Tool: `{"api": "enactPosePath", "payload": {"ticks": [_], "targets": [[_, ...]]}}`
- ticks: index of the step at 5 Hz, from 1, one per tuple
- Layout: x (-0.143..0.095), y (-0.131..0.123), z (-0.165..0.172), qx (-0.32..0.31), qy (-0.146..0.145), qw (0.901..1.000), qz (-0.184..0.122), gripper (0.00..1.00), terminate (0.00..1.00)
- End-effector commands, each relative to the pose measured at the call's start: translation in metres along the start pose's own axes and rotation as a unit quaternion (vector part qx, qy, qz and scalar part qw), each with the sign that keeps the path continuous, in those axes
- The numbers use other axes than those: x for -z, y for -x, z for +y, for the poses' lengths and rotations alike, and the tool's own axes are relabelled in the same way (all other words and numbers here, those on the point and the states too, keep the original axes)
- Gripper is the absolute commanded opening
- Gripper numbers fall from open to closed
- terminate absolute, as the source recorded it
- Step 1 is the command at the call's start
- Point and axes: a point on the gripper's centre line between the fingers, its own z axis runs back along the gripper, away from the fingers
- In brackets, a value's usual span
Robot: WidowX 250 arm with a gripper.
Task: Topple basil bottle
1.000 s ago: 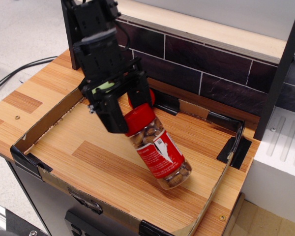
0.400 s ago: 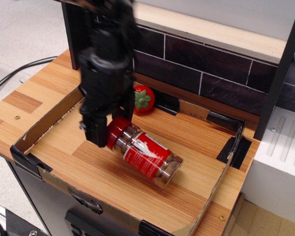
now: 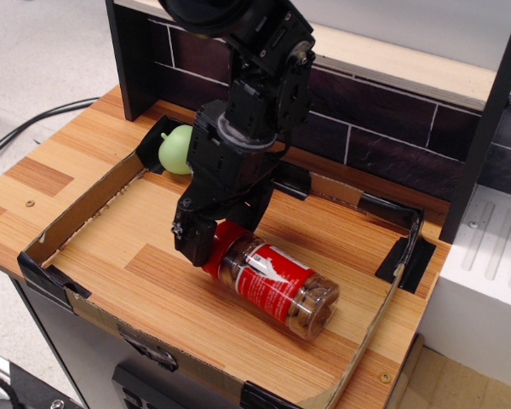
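Observation:
The basil bottle (image 3: 272,283) lies on its side on the wooden floor of the tray, red lid toward the left rear and clear bottom toward the front right. Its red-and-white label faces up and brownish contents show through the bottom end. My black gripper (image 3: 220,232) reaches down from the rear and sits over the lid end. One finger (image 3: 192,243) is on the lid's left side and the other is behind it, so the jaws straddle the lid and appear closed on it.
A pale green toy apple (image 3: 177,149) sits in the tray's rear left corner. Low cardboard walls (image 3: 77,213) with black taped corners ring the tray. A dark tiled backsplash (image 3: 366,111) runs behind, and a white block (image 3: 485,273) stands at the right.
The bottle went from tilted in my gripper to lying flat on its side and slid slightly toward the front right. My gripper rotated and moved right, uncovering the green apple and hiding the red toy tomato.

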Motion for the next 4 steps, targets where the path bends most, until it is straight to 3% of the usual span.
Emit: {"api": "enactPosePath", "payload": {"ticks": [1,2,3,4], "targets": [[-0.044,-0.014,0.0,0.024,0.075,0.9964,0.03,1.0,0.0],[-0.065,-0.018,0.003,0.024,0.104,0.9938,0.032,1.0,0.0],[-0.065,-0.018,0.003,0.024,0.104,0.9938,0.032,1.0,0.0],[-0.065,-0.018,0.003,0.024,0.104,0.9938,0.032,1.0,1.0]]}}
